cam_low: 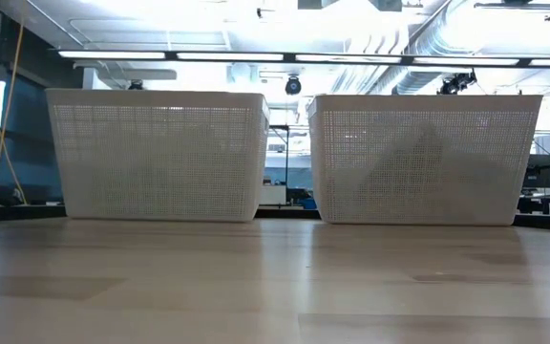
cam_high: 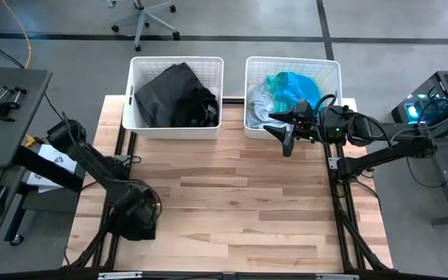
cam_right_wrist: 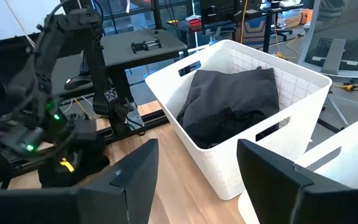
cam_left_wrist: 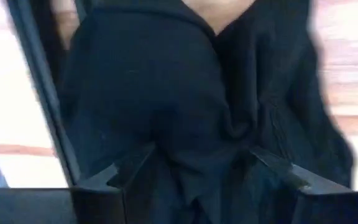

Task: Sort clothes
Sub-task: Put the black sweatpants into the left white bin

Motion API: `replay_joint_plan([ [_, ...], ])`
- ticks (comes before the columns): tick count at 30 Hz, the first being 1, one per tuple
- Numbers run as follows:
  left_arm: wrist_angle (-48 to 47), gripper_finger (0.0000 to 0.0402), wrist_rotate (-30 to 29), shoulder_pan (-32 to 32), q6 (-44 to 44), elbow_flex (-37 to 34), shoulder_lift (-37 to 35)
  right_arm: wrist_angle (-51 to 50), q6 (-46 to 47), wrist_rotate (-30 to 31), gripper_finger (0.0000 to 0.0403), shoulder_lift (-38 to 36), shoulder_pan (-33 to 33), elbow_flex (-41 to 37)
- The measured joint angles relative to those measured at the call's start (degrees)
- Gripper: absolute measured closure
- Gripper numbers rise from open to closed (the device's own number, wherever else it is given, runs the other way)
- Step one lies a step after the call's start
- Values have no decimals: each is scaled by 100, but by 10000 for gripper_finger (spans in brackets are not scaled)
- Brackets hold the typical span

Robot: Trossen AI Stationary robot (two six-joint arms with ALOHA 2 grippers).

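Showing the sorted clothes: dark grey and black garments fill the left white bin, and the same dark pile lies in that bin in the right wrist view. A teal garment, with bright blue and pale fabric beside it, lies in the right white bin. 1 more black garment lies bunched below the fingers of the left gripper, which is part open above it at the near-left corner of the wooden table, over the table's left edge. The right gripper hovers at the front rim of the right bin, above the table's far side, fingers spread apart and holding nothing. Both bins stand side by side along the table's far edge, slightly apart; in the low view their mesh walls rise from the tabletop with dim shapes inside. A black side table stands left of the left arm.
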Motion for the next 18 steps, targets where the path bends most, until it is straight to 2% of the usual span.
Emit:
replay_joint_plan([
  [5, 1630, 204, -30, 26, 187, -779, -23, 0, 173, -20, 194, 1, 0, 0],
  [8, 2558, 244, -497, 26, 202, -924, -18, 4, 294, -19, 194, 0, 0, 0],
  [13, 3247, 375, -1634, 125, 739, -844, -13, 23, 460, -18, 194, 1, 0, 2],
  [16, 3508, 382, -2403, 246, 1400, -585, -11, 62, 558, -18, 194, 1, 0, 2],
  [18, 3747, 385, -2889, 348, 2216, -228, -53, 128, 590, -16, 194, 1, 0, 4],
])
